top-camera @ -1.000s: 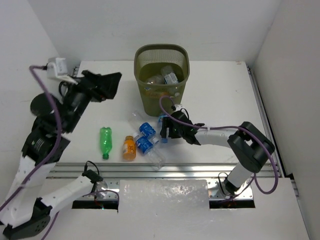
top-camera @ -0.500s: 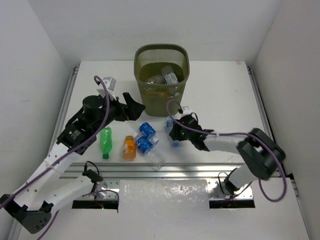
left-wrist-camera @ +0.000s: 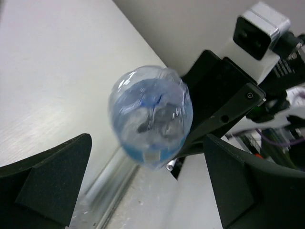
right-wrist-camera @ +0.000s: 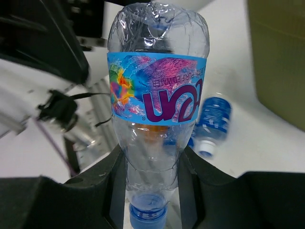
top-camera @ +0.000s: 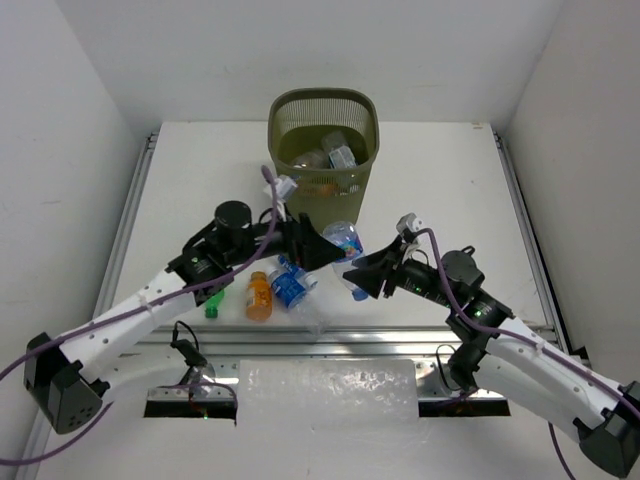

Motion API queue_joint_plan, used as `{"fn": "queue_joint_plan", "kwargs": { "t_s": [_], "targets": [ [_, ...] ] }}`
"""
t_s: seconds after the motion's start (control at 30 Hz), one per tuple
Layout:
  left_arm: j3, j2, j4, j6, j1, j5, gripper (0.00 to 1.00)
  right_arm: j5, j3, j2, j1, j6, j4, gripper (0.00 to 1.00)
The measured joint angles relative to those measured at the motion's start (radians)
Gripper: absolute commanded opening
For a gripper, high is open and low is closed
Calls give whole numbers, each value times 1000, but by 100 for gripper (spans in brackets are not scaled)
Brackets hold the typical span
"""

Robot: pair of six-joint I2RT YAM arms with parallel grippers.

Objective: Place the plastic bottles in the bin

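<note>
From above, some plastic bottles (top-camera: 335, 152) already lay in the olive bin (top-camera: 300, 205). An orange bottle (top-camera: 258, 296) and blue-labelled bottles (top-camera: 290, 285) waited on the table (top-camera: 450, 180).

In the left wrist view, the left gripper (left-wrist-camera: 147, 179) was spread wide and empty.

In the right wrist view, the right gripper (right-wrist-camera: 152, 186) pinched a clear bottle (right-wrist-camera: 157, 95) near its neck, lifted just short of the bin.

I see crinkled, glossy clear plastic on the bottle (right-wrist-camera: 157, 90), a smooth matt white counter (top-camera: 440, 170), matt black fingers (left-wrist-camera: 52, 183) on my left pincer (left-wrist-camera: 147, 183), and dull olive plastic mesh on the bin (top-camera: 345, 205).
</note>
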State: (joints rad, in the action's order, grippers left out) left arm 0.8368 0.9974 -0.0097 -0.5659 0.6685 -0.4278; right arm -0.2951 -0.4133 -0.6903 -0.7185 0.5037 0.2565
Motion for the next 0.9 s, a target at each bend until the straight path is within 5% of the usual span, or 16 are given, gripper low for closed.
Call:
{"fn": "queue_joint_plan", "kwargs": {
  "t_s": [0.07, 0.13, 0.23, 0.27, 0.3, 0.47, 0.73, 0.83, 0.9],
  "targets": [
    [28, 45, 23, -5, 48, -8, 92, -55, -16, 14, -4, 0, -2, 24],
    [50, 76, 50, -10, 71, -20, 75, -106, -32, 18, -4, 0, -3, 25],
    [77, 112, 97, -36, 72, -58, 0, -135, -52, 15, -5, 0, -6, 37],
    [94, 124, 99, -42, 73, -72, 0, -131, -54, 14, -1, -3, -1, 76],
    [110, 136, 97, -36, 72, -84, 0, -125, -59, 17, 3, 5, -4, 99],
    [343, 198, -61, 2, 78, 46, 0, -24, -95, 58, -7, -7, -89, 99],
    [1098, 460, -355, 185, 26, 570, 3, 283, -221, 20, -8, -55, -460, 99],
    [1345, 641, -432, 222, -55, 622, 38, 280, -227, -41, -8, -77, -536, 99],
    [1483, 782, -486, 242, -102, 631, 79, 264, -243, -108, -8, -87, -574, 99]
  ]
}}
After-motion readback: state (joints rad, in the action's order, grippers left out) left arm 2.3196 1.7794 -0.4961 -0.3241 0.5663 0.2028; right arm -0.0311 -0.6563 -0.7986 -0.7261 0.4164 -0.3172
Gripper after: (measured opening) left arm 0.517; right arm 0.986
